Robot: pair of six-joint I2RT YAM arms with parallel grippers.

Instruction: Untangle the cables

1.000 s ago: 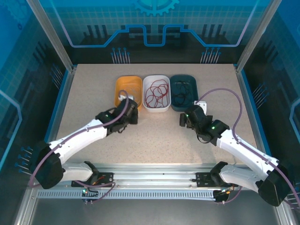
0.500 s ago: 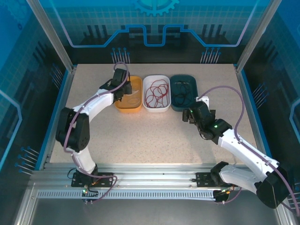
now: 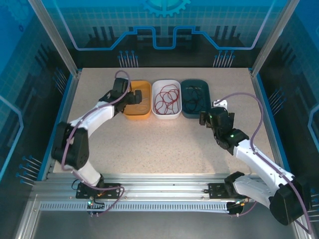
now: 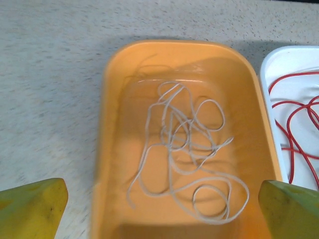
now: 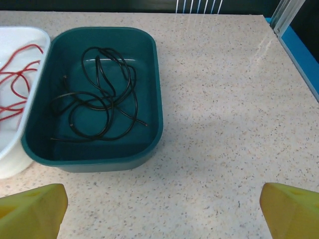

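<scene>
Our left claw (image 4: 159, 209) has swung to the orange bin (image 4: 102, 149) at the desk's (image 3: 164, 149) far edge and opened over the pale cable (image 4: 184, 144) inside; right claw (image 5: 162, 209) open, red cable (image 3: 167, 97) and black cable (image 5: 102, 104) binned separately, we judge little remains.

- The speckled beige table (image 3: 164, 144) carries three trays in one row toward 12 o'clock.
- Orange tray (image 3: 144, 116) at 11 o'clock, white tray (image 3: 167, 117) at 12, teal tray (image 3: 192, 116) at 1.
</scene>
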